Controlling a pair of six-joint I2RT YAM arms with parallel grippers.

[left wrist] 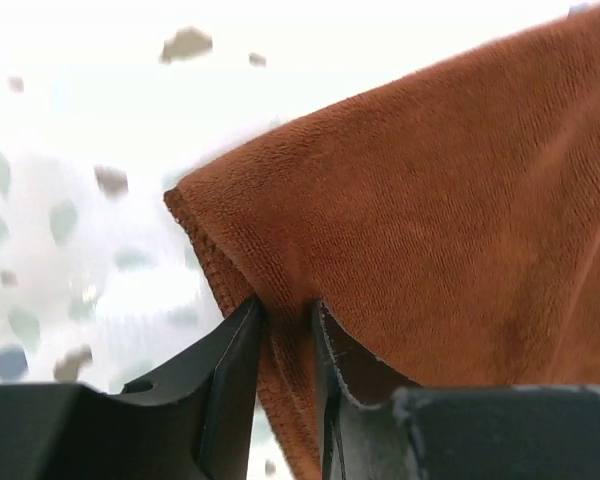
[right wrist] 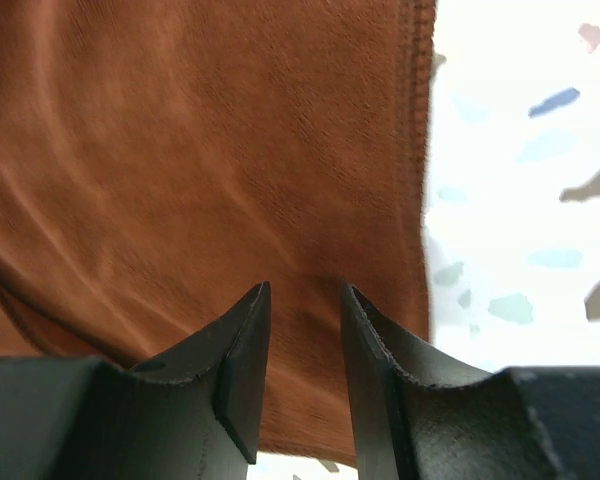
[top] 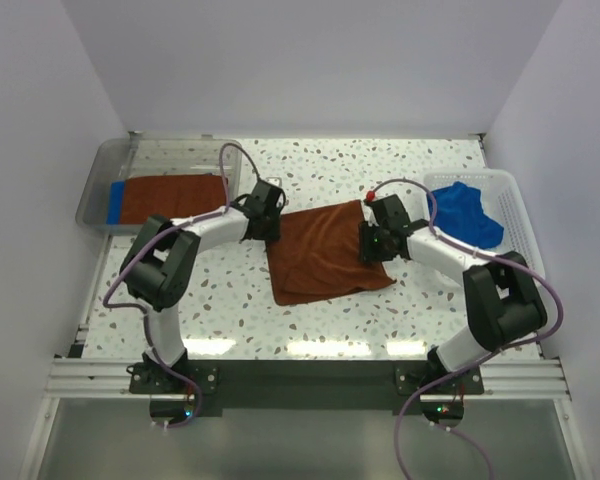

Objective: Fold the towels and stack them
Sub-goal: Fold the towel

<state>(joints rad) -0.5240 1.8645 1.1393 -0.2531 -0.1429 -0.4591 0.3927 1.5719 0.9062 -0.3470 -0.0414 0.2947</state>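
A rust-brown towel (top: 325, 255) lies spread flat in the middle of the table. My left gripper (top: 271, 232) is at its far left corner. In the left wrist view the gripper (left wrist: 285, 310) is part open over the hem of that brown towel (left wrist: 430, 220), and the cloth fills the narrow gap. My right gripper (top: 364, 245) is at the towel's right edge. Its jaws (right wrist: 305, 290) stand a little apart, tips down on the flat brown towel (right wrist: 180, 150), with nothing pinched. A blue towel (top: 467, 215) lies crumpled in the basket. A folded brown towel (top: 172, 197) rests on a blue one (top: 115, 202) in the tray.
The clear plastic tray (top: 105, 165) stands at the back left and the white mesh basket (top: 515, 215) at the right. White walls close in both sides. The table's near edge is a metal rail (top: 300, 378) that carries both arm bases.
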